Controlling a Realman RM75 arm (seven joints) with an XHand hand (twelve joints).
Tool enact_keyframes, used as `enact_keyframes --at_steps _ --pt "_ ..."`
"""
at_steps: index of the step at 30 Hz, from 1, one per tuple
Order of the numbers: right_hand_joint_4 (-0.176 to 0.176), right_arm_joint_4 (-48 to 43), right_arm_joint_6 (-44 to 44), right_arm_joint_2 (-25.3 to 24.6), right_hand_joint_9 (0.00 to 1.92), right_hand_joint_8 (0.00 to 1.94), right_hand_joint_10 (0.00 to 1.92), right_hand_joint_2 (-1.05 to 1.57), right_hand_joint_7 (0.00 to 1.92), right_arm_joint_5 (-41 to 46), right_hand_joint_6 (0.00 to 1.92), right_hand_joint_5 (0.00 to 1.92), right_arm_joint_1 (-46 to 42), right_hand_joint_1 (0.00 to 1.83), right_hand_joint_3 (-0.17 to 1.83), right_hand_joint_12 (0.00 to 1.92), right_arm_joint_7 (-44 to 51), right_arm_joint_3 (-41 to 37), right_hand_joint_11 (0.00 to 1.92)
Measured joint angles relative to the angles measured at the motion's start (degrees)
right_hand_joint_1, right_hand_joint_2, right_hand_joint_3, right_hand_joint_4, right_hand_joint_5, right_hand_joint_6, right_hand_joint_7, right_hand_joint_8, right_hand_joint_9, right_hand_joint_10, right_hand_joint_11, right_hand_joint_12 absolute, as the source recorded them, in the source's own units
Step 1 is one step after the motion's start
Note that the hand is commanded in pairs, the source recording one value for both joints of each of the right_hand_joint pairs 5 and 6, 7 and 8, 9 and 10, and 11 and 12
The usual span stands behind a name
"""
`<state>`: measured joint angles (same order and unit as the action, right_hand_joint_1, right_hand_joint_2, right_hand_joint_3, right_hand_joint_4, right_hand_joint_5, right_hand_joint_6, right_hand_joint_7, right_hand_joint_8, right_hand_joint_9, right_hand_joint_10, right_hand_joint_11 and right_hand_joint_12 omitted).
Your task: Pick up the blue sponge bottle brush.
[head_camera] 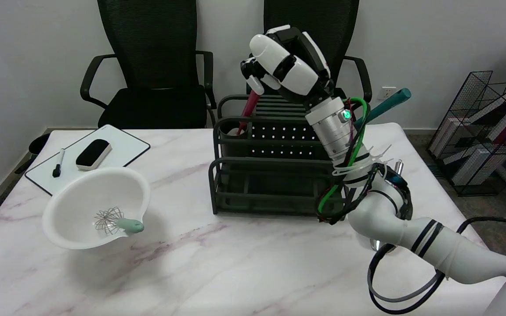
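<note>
Your right hand [286,61] hovers at upper centre over the rack [275,175], fingers [253,81] curled at the red handle [248,109], grip unclear, while the brush [384,105] leans up-right from the rack's right end, behind your wrist.

R arm raised, right hand [286,61] fingers curled

Rack [275,184] mid-worktop [235,272], bowl [81,206] holding whisk [114,220] at left, board [121,147] with eraser [93,154] and marker [58,163] behind bowl, two chairs [156,66] behind worktop
</note>
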<state>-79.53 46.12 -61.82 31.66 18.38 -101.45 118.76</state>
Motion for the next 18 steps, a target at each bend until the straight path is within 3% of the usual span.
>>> enact_keyframes --at_steps 18 --pt "0.000 -0.4 3.1 0.0 1.85 1.86 1.85 1.03 1.86 -0.5 1.42 1.42 -2.5 1.02 0.76 1.64 -0.2 -0.7 1.64"
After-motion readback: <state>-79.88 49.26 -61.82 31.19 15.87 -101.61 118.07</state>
